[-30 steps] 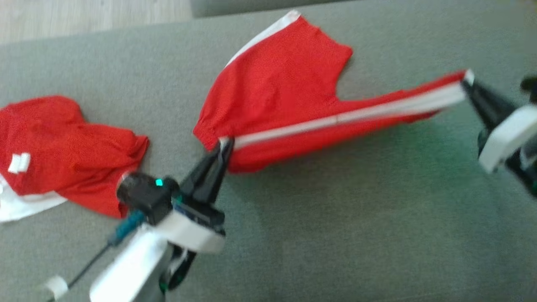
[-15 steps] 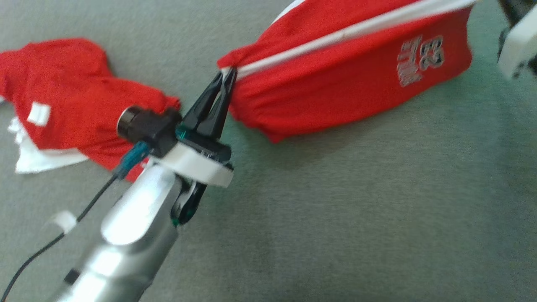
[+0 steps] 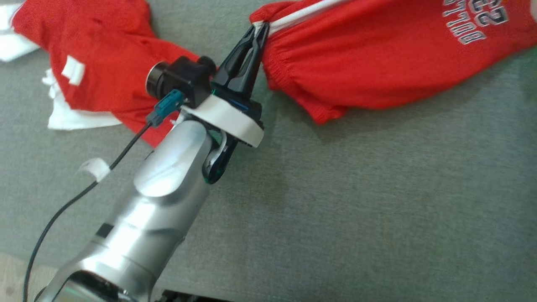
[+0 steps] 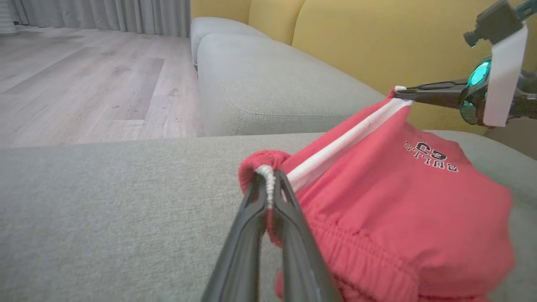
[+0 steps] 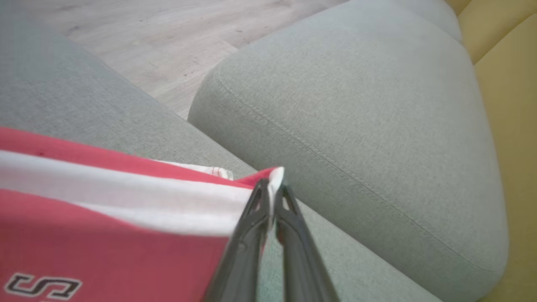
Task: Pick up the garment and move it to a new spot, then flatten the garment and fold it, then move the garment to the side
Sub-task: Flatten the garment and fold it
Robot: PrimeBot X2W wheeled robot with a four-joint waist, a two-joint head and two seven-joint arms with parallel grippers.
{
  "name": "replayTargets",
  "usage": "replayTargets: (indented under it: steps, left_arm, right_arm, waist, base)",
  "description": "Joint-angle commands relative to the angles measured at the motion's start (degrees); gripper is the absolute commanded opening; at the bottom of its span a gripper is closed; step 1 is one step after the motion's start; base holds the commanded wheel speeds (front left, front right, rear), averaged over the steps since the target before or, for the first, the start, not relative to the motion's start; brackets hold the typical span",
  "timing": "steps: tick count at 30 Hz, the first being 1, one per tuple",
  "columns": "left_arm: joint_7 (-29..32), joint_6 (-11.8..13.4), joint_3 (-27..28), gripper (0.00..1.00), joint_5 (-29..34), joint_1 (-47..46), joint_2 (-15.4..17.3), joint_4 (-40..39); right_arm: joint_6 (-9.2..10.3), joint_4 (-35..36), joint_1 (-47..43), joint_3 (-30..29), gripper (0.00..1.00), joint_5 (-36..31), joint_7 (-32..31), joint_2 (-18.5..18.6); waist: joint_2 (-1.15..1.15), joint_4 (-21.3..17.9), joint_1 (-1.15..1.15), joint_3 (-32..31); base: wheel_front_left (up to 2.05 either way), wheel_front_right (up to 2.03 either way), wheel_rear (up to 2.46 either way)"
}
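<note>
The shorts (image 3: 377,63) stretch over the seat (image 3: 377,209) between the left gripper (image 3: 260,26), pinching their left end, and the right gripper (image 4: 396,93), pinching their right end. A second garment (image 3: 96,54) lies on the seat to their left. In the left wrist view a cushion (image 4: 268,84) sits beyond the seat, with the floor (image 4: 84,84) left of it and the backrest (image 4: 356,37) right of it.

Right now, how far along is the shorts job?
Done: pickup. The shorts hang stretched between both grippers, the left gripper shut on one end and the right gripper shut on the other. In hand: the move to a new spot on the sofa. Left: lay flat, fold, move aside; no fold made yet.
</note>
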State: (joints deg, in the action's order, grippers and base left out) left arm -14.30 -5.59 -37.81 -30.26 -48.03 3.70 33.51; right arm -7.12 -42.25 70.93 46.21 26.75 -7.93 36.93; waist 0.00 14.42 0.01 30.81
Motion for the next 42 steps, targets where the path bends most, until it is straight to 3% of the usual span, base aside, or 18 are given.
replayTargets:
  steps: [1, 2, 3, 5, 6, 7, 15, 23, 28, 34, 42]
  left_arm:
    - [-0.7, -0.3, 1.3, 0.0, 0.4, -2.1, 0.7, -0.1]
    - [-0.7, -0.3, 1.4, 0.0, 0.5, -2.3, 0.5, 0.4]
    - [-0.7, -0.3, 1.6, 0.08, 0.6, -2.4, 0.3, 0.8]
    - [-0.7, -0.3, 2.1, 0.79, 1.0, -2.3, 0.0, 1.4]
    - [-0.7, -0.3, 2.4, 0.86, 1.3, -2.1, -0.1, 1.7]
    - [-0.7, -0.3, 2.7, 1.0, 1.5, -1.9, -0.1, 2.0]
    - [-0.7, 0.7, 7.0, 1.0, 3.5, 0.3, 0.0, 1.7]
    - [-0.7, 2.2, 15.6, 1.0, 6.4, 6.8, 0.7, -7.3]
    - [-0.7, 2.8, 20.9, 1.0, 8.9, 14.4, 0.7, -14.4]
    - [-0.7, 2.9, 24.8, 1.0, 10.8, 24.5, 0.2, -19.9]
    - [-0.7, 2.9, 26.9, 1.0, 13.3, 34.9, -0.5, -20.8]
  right_arm:
    - [-0.36, -1.6, 1.6, 0.4, 1.0, -0.4, 1.2, 0.1]
    - [-0.36, -2.9, 2.1, 0.6, 1.0, -0.4, 1.8, -0.3]
    - [-0.36, -4.2, 2.6, 0.6, 1.0, -0.4, 2.6, -0.8]
    - [-0.36, -6.4, 3.2, 0.7, 1.0, -0.5, 4.5, -1.9]
    - [-0.36, -7.5, 3.4, 0.7, 1.0, -0.5, 5.5, -2.3]
    - [-0.36, -8.6, 3.6, 0.6, 1.0, -0.5, 6.4, -2.8]
    - [-0.36, -13.6, 3.3, -1.2, 1.0, 1.9, 13.7, -5.6]
    - [-0.36, -13.9, -1.5, -4.7, 1.0, 6.1, 21.5, -8.2]
    - [-0.36, -9.7, -8.3, -9.1, 1.0, 8.2, 22.8, -10.1]
    - [-0.36, -0.2, -20.4, -19.5, 1.0, 6.1, 22.9, -12.9]
    - [-0.36, 9.6, -42.1, -33.4, 1.0, -2.6, 22.9, -22.2]
  waist:
    - [0.0, 1.2, -0.01, 1.2]
    - [0.0, 1.2, -0.01, 1.2]
    - [0.0, 1.2, -0.01, 1.2]
    - [0.0, 0.8, -0.01, 0.8]
    - [0.0, 0.6, -0.01, 0.5]
    - [0.0, 0.2, -0.01, 0.1]
    - [0.0, -2.5, -0.01, -4.1]
    - [0.0, -5.7, -0.01, -11.1]
    - [0.0, -8.1, -0.01, -16.0]
    - [0.0, -10.8, -0.01, -21.0]
    - [0.0, -12.5, -0.01, -24.5]
  base:
    - [0.0, 0.0, 0.0]
    - [0.0, 0.0, 0.0]
    - [0.0, 0.0, 0.0]
    - [0.0, 0.0, 0.0]
    - [0.0, 0.0, 0.0]
    - [0.0, 0.0, 0.0]
    - [0.0, 0.0, 0.0]
    - [0.0, 0.0, 0.0]
    - [0.0, 0.0, 0.0]
    - [0.0, 0.0, 0.0]
    - [0.0, 0.0, 0.0]
